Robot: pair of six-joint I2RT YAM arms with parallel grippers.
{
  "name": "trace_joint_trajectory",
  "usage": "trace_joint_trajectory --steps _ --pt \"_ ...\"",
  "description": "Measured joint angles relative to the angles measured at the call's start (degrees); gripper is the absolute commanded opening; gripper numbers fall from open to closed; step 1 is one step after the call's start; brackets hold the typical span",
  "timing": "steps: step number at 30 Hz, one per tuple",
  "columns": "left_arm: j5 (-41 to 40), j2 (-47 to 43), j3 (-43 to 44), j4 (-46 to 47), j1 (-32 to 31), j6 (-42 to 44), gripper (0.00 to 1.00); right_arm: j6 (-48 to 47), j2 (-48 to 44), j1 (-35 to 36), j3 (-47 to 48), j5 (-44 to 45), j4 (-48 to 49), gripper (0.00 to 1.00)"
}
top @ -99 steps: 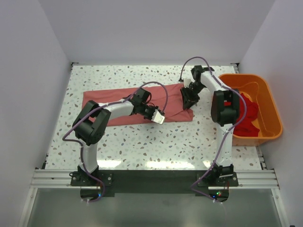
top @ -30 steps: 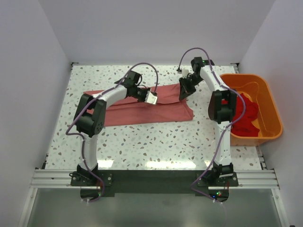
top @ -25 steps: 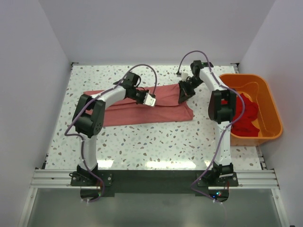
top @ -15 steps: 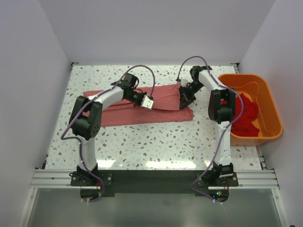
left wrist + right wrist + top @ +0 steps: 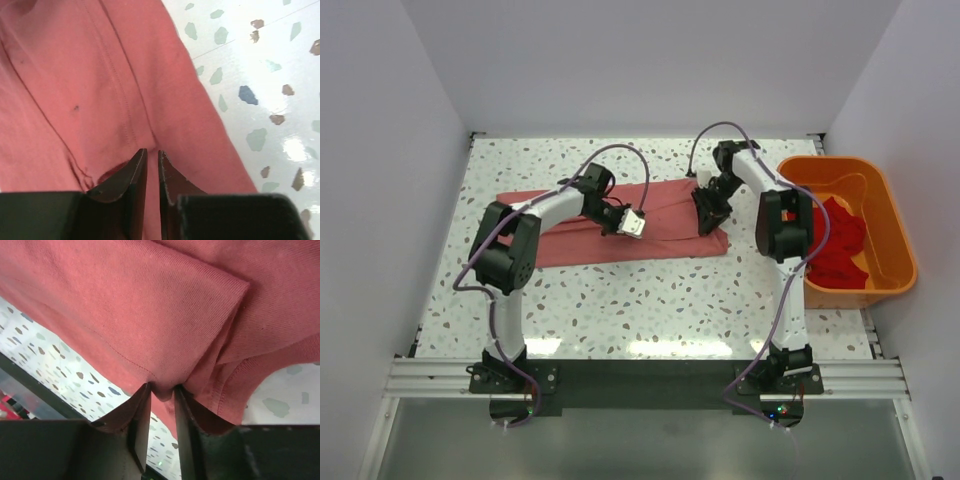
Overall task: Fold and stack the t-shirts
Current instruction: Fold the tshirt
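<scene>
Left of the orange tub (image 5: 832, 160), the salmon-pink t-shirt (image 5: 670, 235) lies as a long folded band across the table (image 5: 650, 300). At the end nearest the tub, the right pincer (image 5: 161, 387) is clamped on a tuck of its edge. Farther from the tub, the left pincer (image 5: 152, 152) shows only a slit; I cannot tell whether it grips. The red t-shirt (image 5: 840, 245) sits crumpled inside the tub. The cloth looks light and limp, best taken at hems or corners.

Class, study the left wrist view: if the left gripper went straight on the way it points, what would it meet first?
The salmon-pink t-shirt: the left gripper points its tips at the cloth, close up; whether they touch it is unclear.
</scene>
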Motion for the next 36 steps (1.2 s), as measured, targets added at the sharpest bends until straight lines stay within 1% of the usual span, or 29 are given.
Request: trace_joint_trajectory --steps 2,5,7,10,13,16,20,23,24,27,30,32,35,36 --pt "-0.07 -0.02 0.24 -2.03 0.02 -0.11 0.26 -0.42 -0.24 0.26 0.02 1.09 -0.04 0.31" --pt "-0.15 -0.42 0.92 -5.49 0.17 -1.16 0.29 -0.92 -1.6 0.22 0.07 3.8 0.0 0.3" --pt "-0.24 -1.57 0.94 -6.6 0.63 -4.04 0.3 -1.27 -3.37 0.22 0.07 5.27 0.55 0.28" --pt "-1.64 -4.13 0.96 -6.03 1.86 -12.81 0.29 -2.38 -6.1 0.68 1.01 7.15 1.33 0.24" --pt "-3.26 -7.06 0.96 -5.62 4.46 -23.93 0.29 -3.98 -7.26 2.36 2.97 8.55 1.53 0.2" --pt "-5.4 -8.87 0.98 -5.81 8.46 -32.98 0.25 -5.81 -7.8 5.86 2.6 9.68 1.79 0.19" --pt "-9.55 -9.14 1.22 -8.22 14.38 -39.54 0.15 -7.67 -8.35 11.3 -2.56 11.63 2.75 0.17" --pt "-11.54 -9.27 0.81 -10.4 17.86 -41.18 0.15 -8.13 -7.5 14.38 -4.46 14.47 2.62 0.13" --pt "-12.22 -9.51 0.24 -10.88 18.88 -41.59 0.15 -8.09 -6.82 14.86 -4.44 15.82 3.04 0.12" --pt "-14.86 -11.17 -2.34 -11.8 21.79 -41.59 0.14 -7.72 -3.43 14.82 -3.06 20.5 4.76 0.11" --pt "-18.27 -13.6 -5.64 -11.39 23.54 -41.07 0.14 -6.88 0.0 14.25 0.96 24.52 4.96 0.1" --pt "-20.41 -15.61 -8.11 -10.54 23.76 -40.11 0.15 -7.08 2.64 14.19 5.66 28.55 5.53 0.1" --pt "-23.1 -17.84 -11.19 -8.96 23.63 -38.14 0.14 -8.31 7.41 14.16 14.38 34.49 7.48 0.15" --pt "-24.02 -18.23 -11.91 -8.39 23.58 -37.33 0.14 -9.07 8.98 14.16 17.2 36.92 9.73 0.21"
